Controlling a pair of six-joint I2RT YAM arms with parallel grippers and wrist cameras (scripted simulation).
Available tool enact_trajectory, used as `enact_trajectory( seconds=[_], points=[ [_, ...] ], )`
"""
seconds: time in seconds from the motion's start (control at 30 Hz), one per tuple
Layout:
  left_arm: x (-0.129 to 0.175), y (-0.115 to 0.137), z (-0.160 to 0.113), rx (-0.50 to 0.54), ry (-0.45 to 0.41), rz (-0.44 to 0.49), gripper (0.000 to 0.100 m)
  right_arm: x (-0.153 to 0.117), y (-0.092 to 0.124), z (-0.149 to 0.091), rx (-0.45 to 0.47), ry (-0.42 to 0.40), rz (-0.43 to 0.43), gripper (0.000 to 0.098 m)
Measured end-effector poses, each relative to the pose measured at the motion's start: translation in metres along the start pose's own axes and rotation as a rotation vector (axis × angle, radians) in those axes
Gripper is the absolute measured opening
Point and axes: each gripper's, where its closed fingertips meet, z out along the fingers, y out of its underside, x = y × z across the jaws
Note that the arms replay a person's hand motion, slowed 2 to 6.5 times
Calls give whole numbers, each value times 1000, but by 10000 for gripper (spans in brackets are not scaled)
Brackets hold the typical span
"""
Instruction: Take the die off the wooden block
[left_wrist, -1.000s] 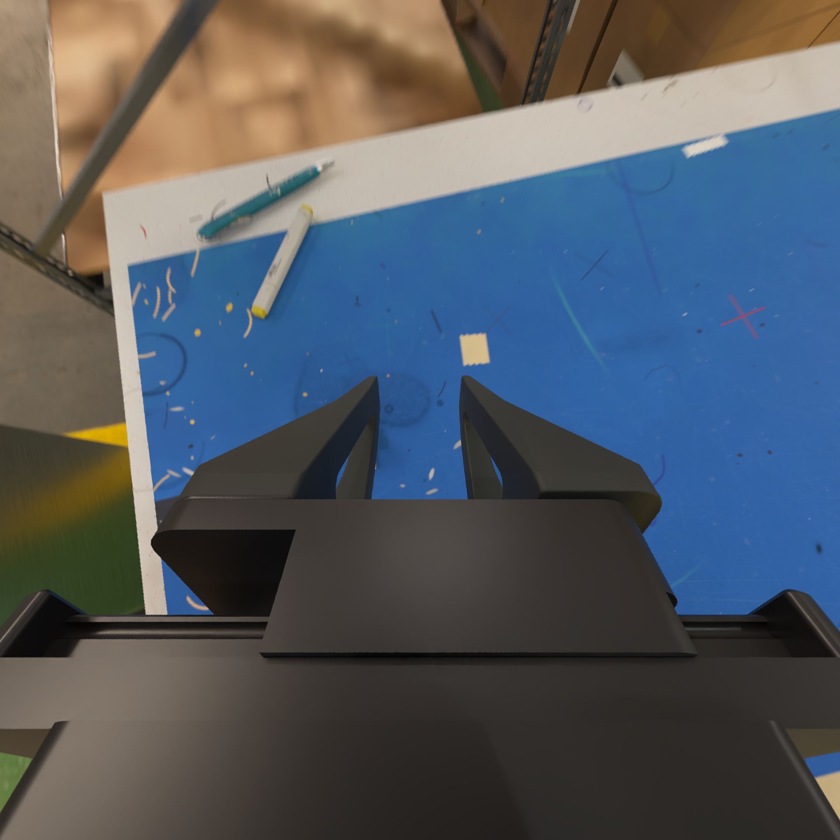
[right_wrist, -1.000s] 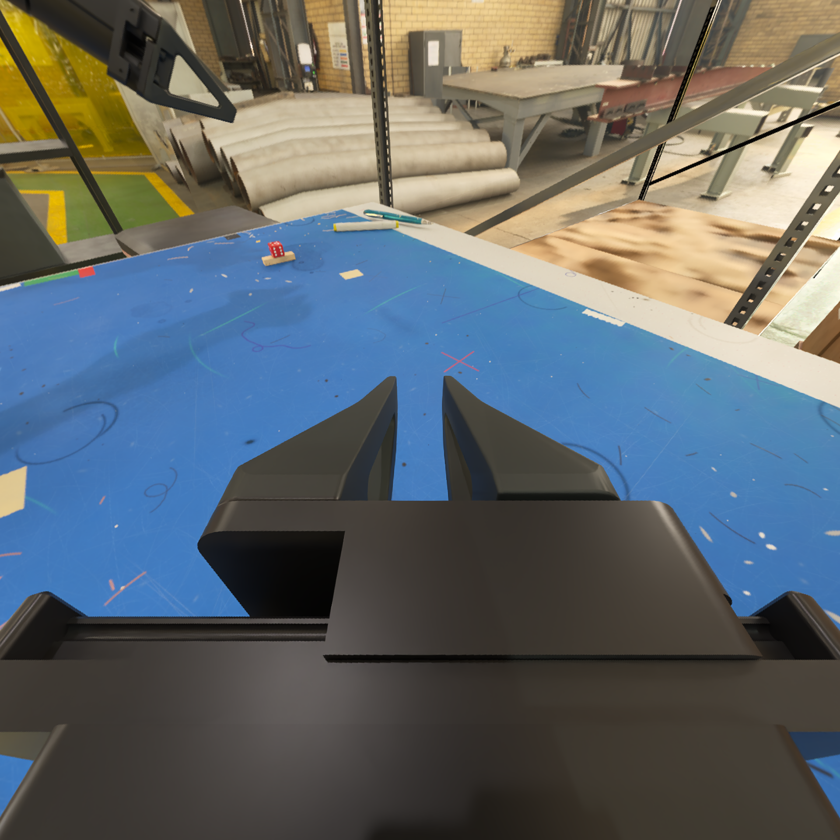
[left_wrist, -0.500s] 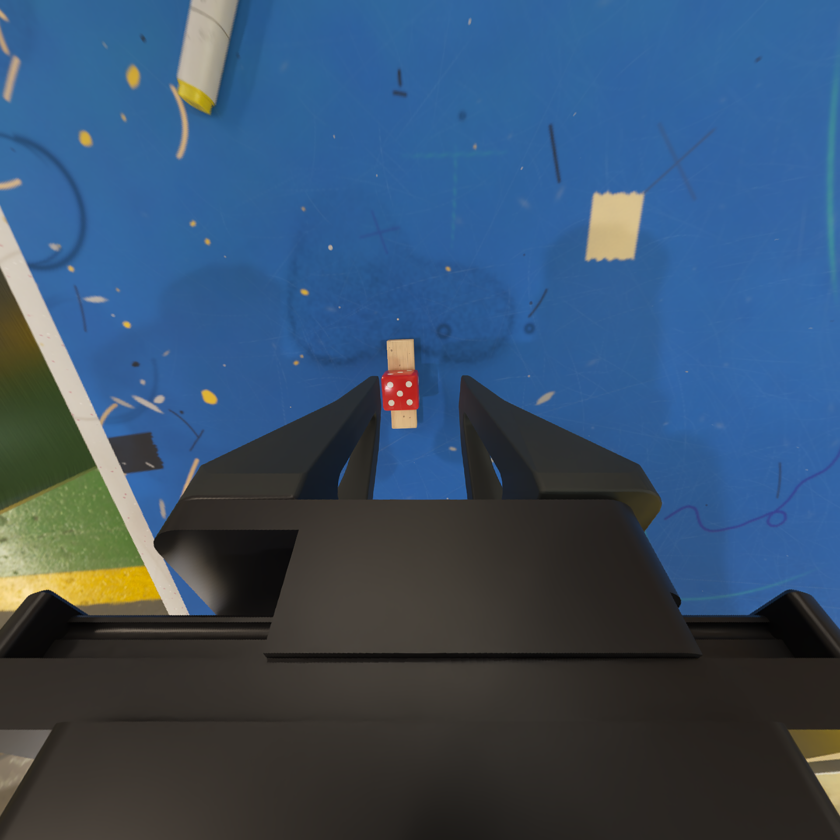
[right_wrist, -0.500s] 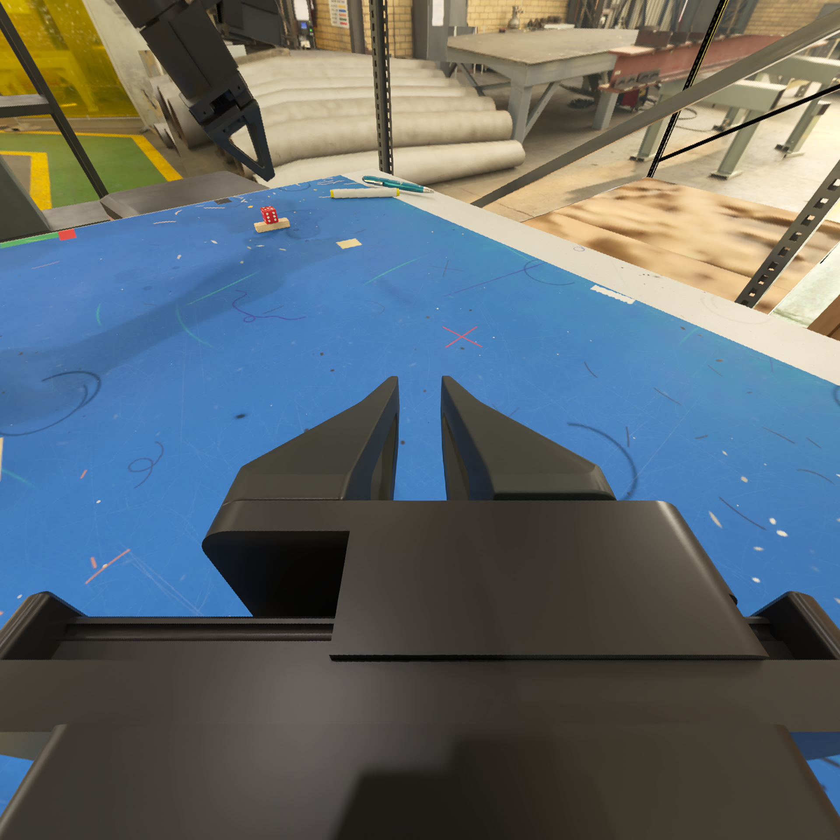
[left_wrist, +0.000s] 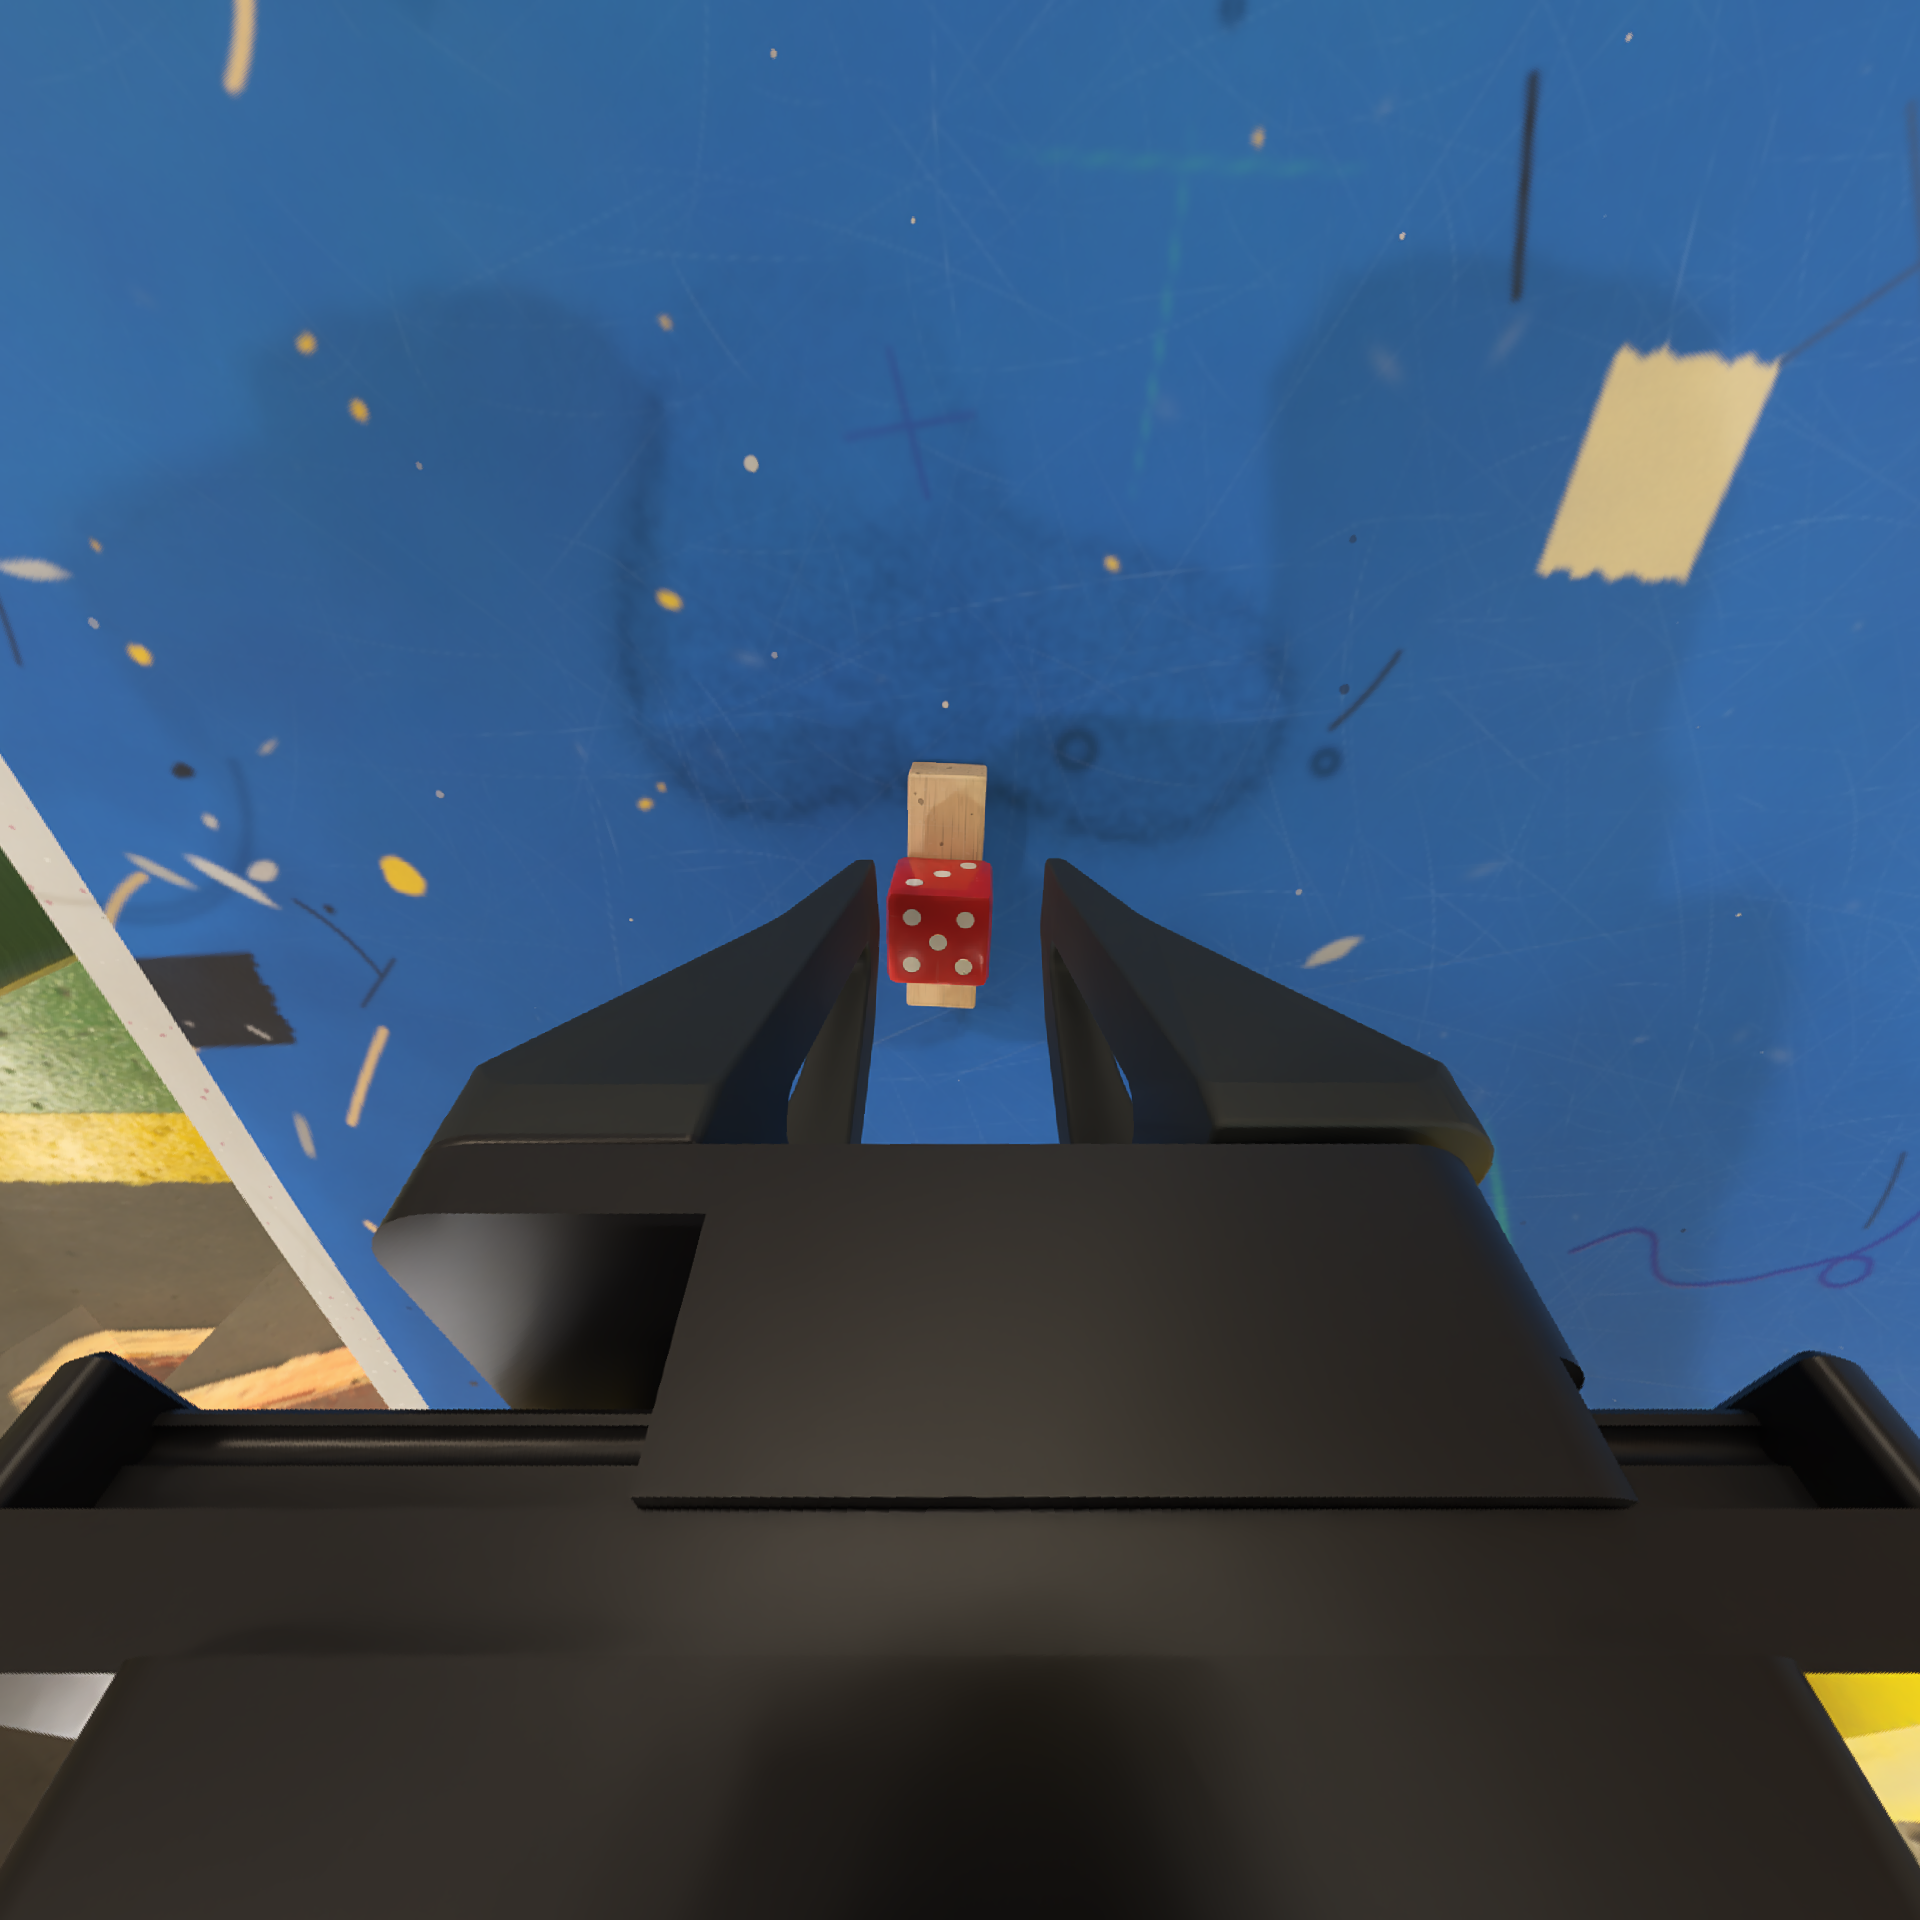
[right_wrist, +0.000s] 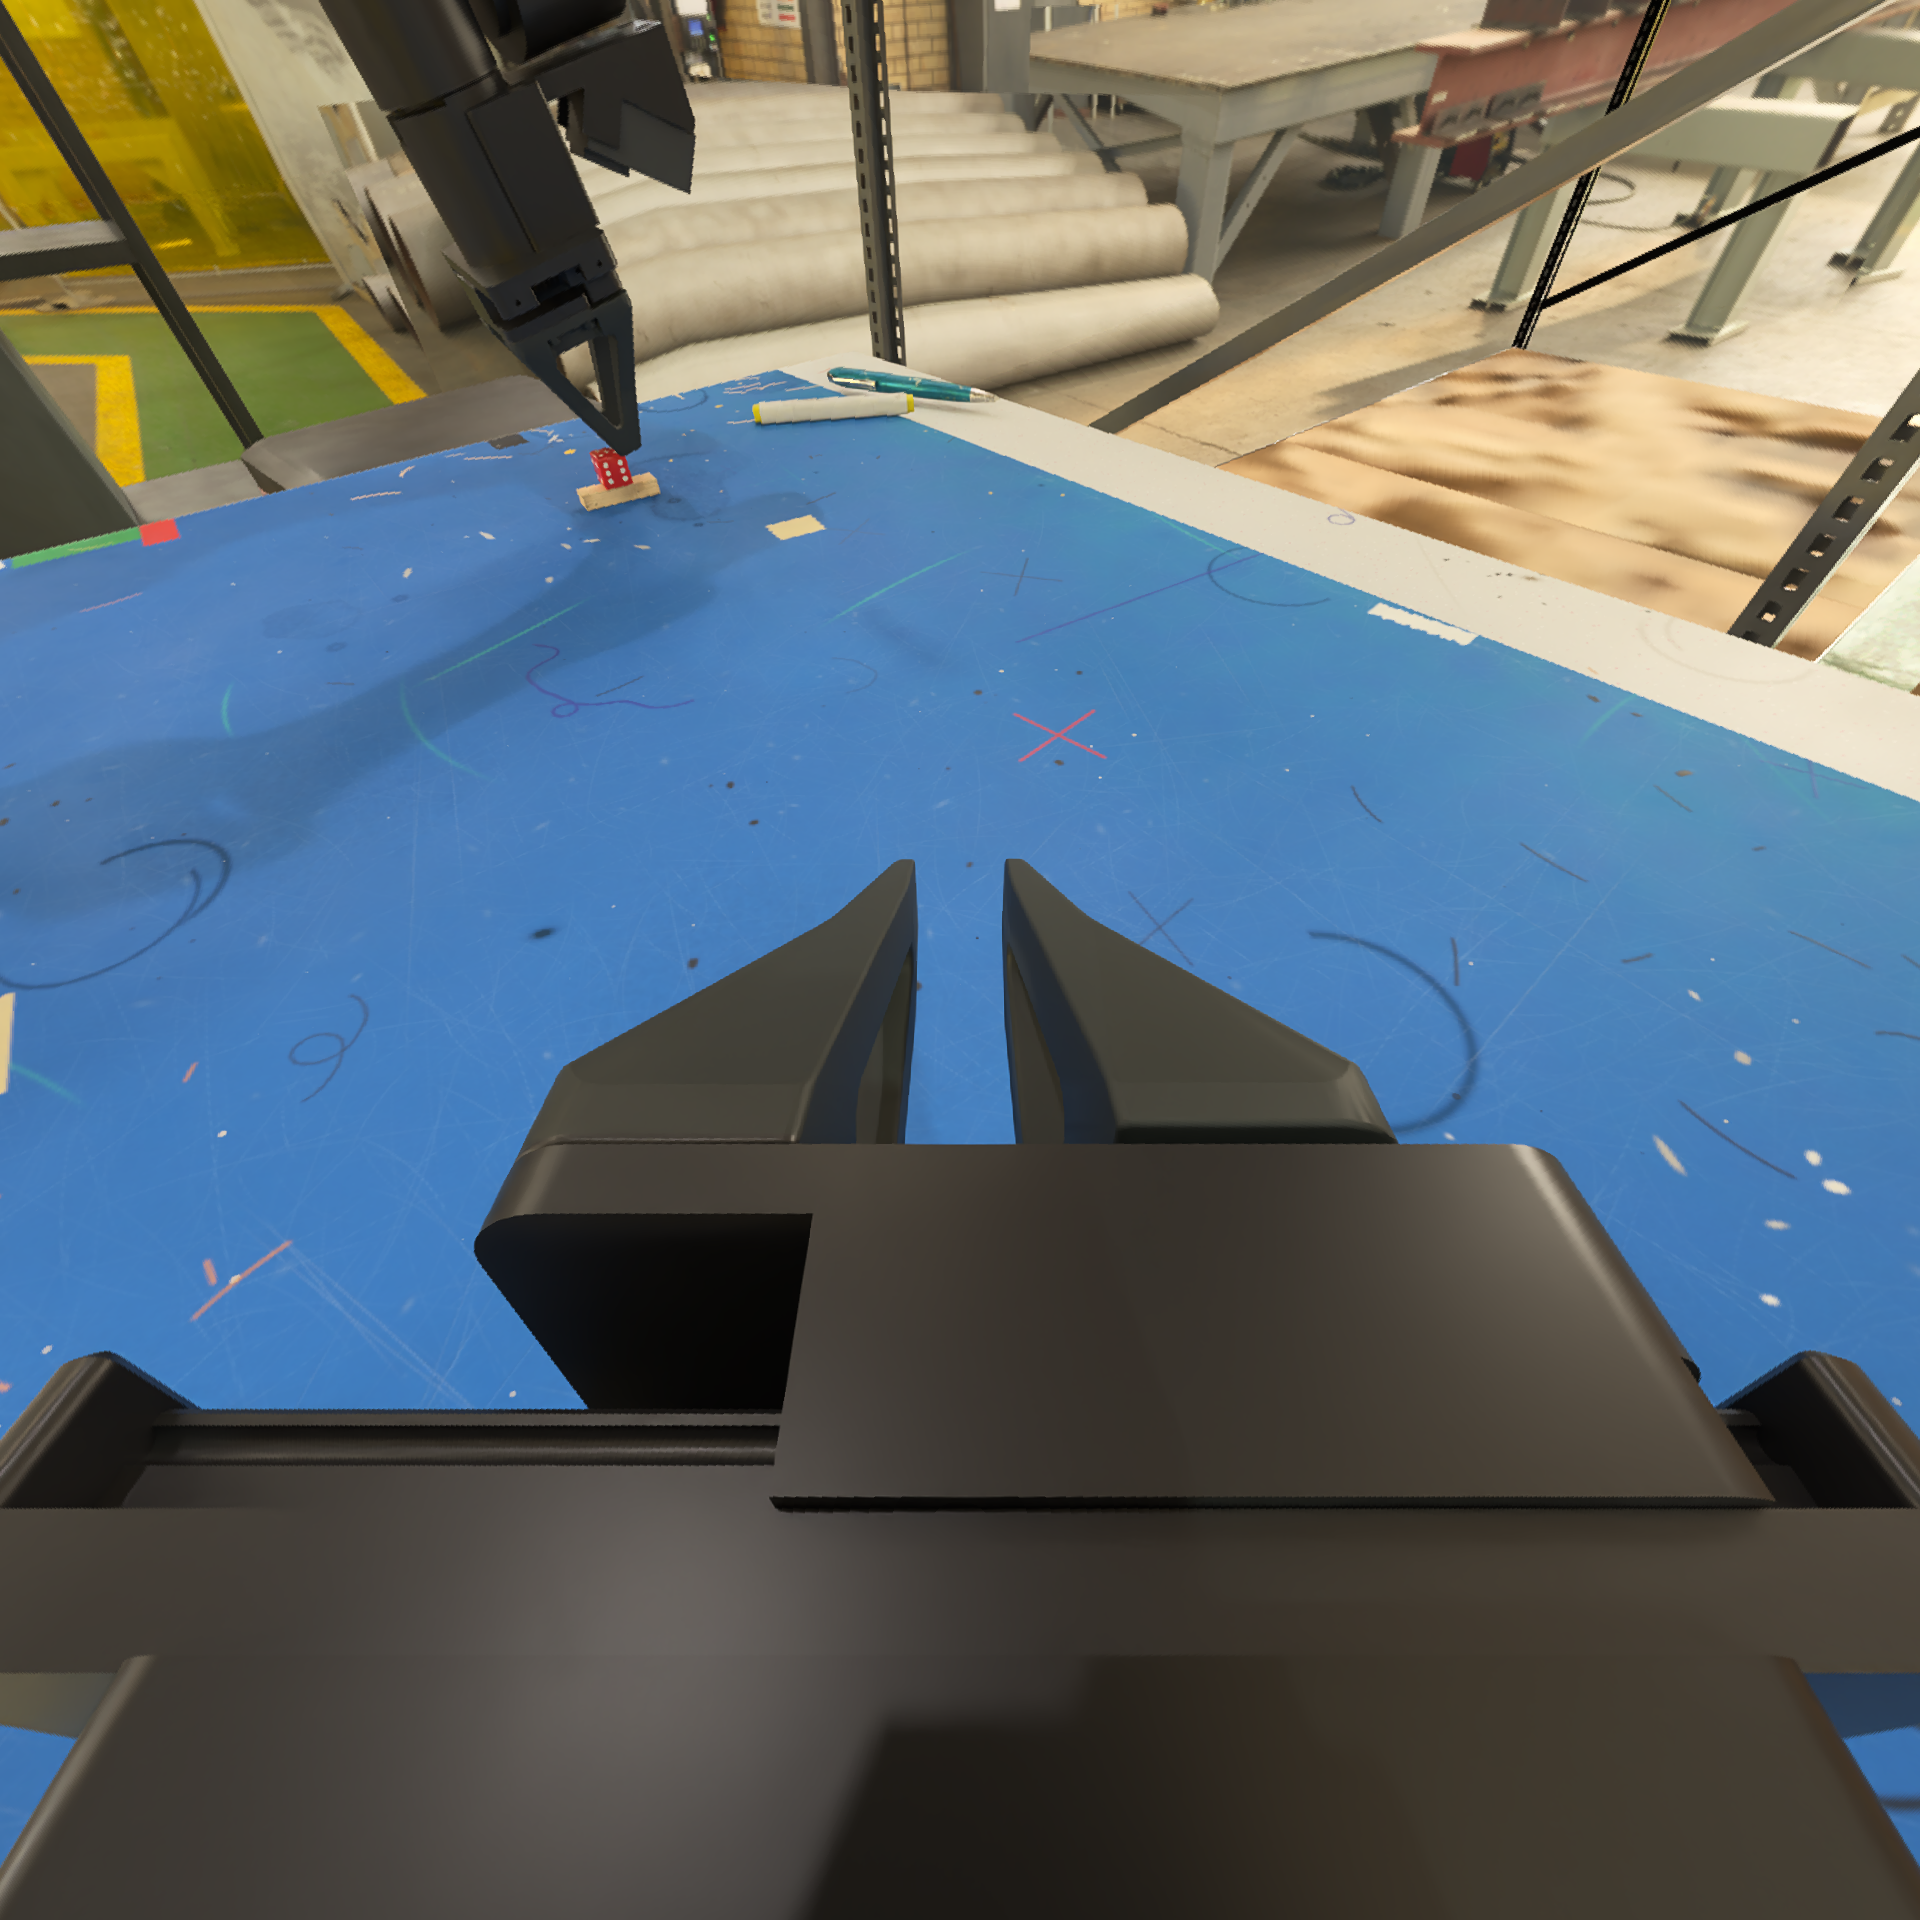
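In the left wrist view we find the black two-finger left gripper (left_wrist: 958, 883) at frame centre, fingers parted and empty, straddling the small red die with white pips (left_wrist: 938, 922). The die sits on the pale oblong wooden block (left_wrist: 945, 810), which lies on the scuffed blue table mat (left_wrist: 1351, 260). We judge the approach step in hand; next, descend and close on the die. The right gripper (right_wrist: 958, 883) hangs narrowly parted, empty, well apart. A beige tape patch (left_wrist: 1652, 468) lies upper right.
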Motion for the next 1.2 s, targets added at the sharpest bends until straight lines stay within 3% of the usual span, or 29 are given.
enact_trajectory(
  seconds=[0.6,0.8,1.0,1.2],
  points=[
    [-6,10,8,-88,-38,-1,217,-3,5,3,-22,-16,-8,137],
    [-5,10,9,-80,-57,47,183,-3,6,3,-23,-16,-8,135],
    [4,-4,-11,44,-70,141,183,-3,6,3,-23,-16,-9,133],
    [25,-24,-61,276,-55,218,183,-4,5,2,-17,-15,-14,129]
  ],
)
